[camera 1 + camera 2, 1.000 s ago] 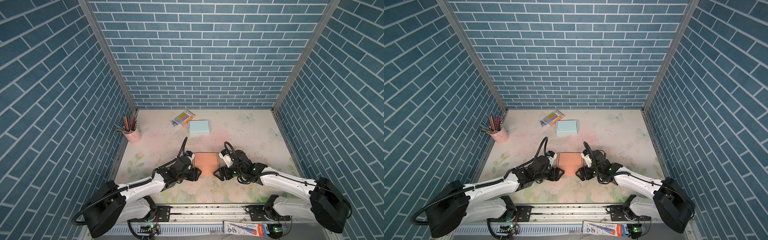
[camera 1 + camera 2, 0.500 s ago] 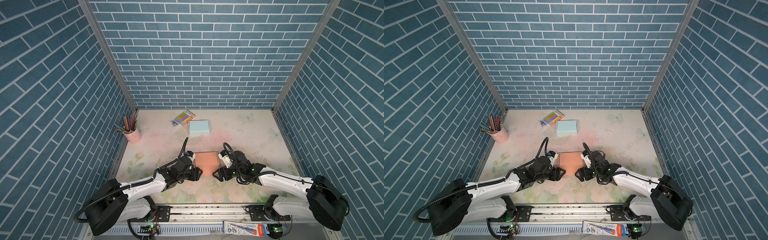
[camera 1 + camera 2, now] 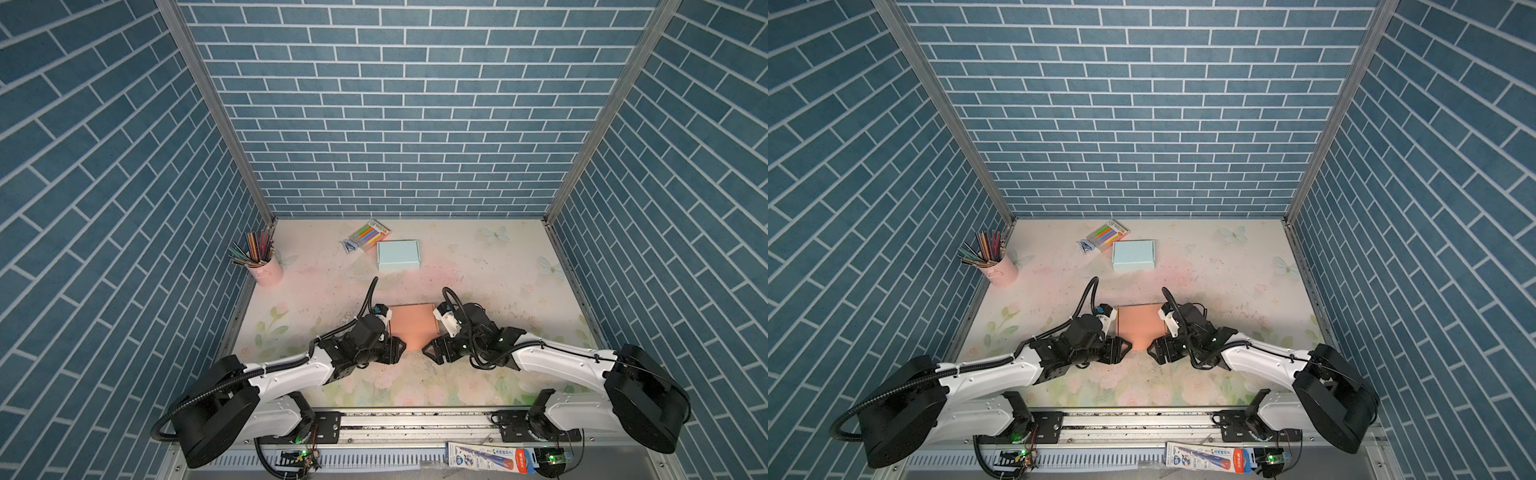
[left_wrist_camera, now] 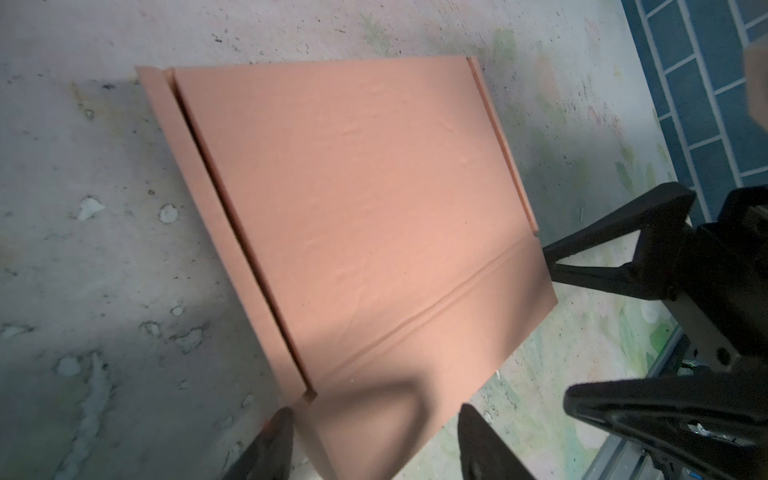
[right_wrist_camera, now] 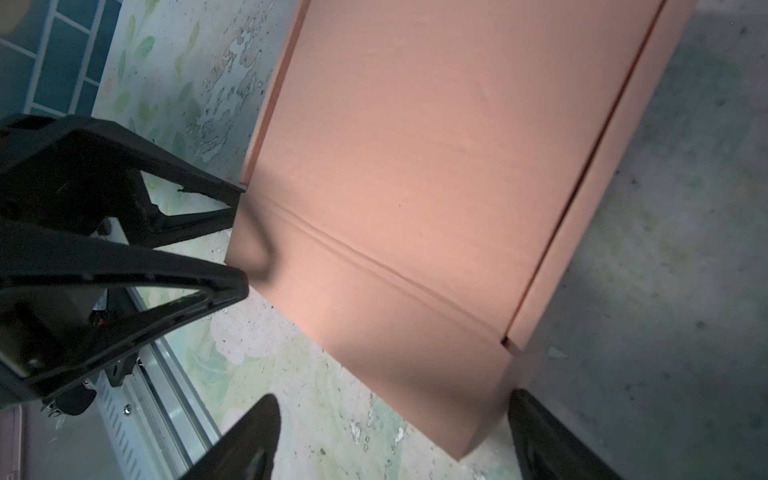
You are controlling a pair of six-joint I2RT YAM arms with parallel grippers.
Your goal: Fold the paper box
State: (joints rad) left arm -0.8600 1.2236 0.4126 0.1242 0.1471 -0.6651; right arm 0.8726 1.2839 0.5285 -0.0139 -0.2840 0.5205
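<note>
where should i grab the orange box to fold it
By the front flap, past the crease, coming from the robot's side. It juts out free of the body; the rest of the box lies flat on the table, leaving nothing to pinch.

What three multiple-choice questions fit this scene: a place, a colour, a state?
1. The pink cup of coloured pencils stands: A) at the table's left edge B) at its right edge C) on the light-blue box
2. The flat cardboard box between the left pincer and right pincer is: A) green B) salmon-orange C) white
3. Both pincers are: A) shut B) open C) out of sight

1 A, seen in both top views; 2 B, plain in both wrist views; 3 B, jaws spread in each wrist view.
</note>
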